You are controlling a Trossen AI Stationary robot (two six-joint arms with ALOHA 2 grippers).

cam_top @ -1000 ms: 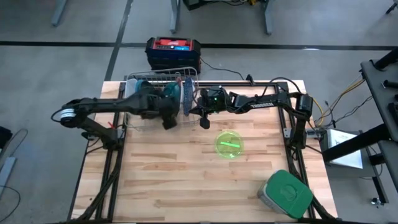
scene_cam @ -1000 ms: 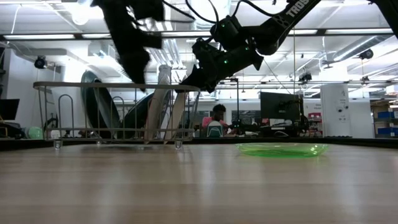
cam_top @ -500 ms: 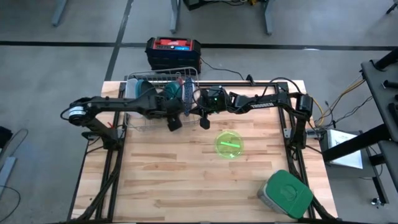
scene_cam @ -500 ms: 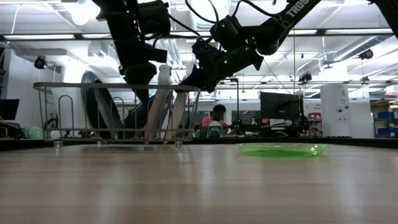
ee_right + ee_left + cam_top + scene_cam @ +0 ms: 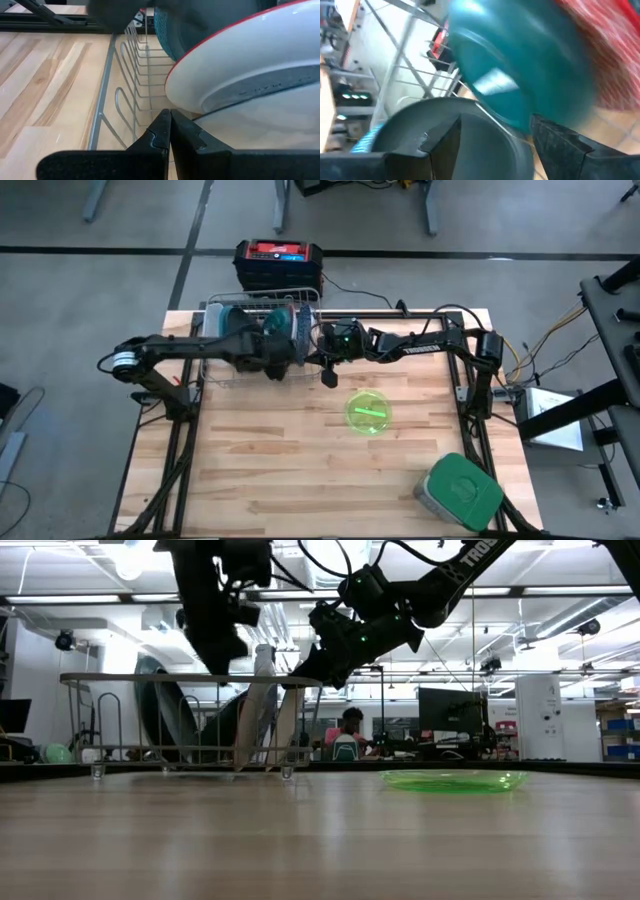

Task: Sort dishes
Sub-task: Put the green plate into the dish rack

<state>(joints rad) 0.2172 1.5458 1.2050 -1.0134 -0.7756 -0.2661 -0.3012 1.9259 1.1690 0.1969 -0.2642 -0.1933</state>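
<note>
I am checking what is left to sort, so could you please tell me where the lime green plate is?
In the high view the lime green plate lies flat on the table, right of centre, in front of the right gripper.

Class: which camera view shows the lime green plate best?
The high view: the lime green plate lies flat on the table, seen whole from above. The low view shows only its thin edge. Neither wrist view shows it.

Overhead and table-level views share the rack point(image 5: 262, 330); wrist cameras sit close inside it.
</note>
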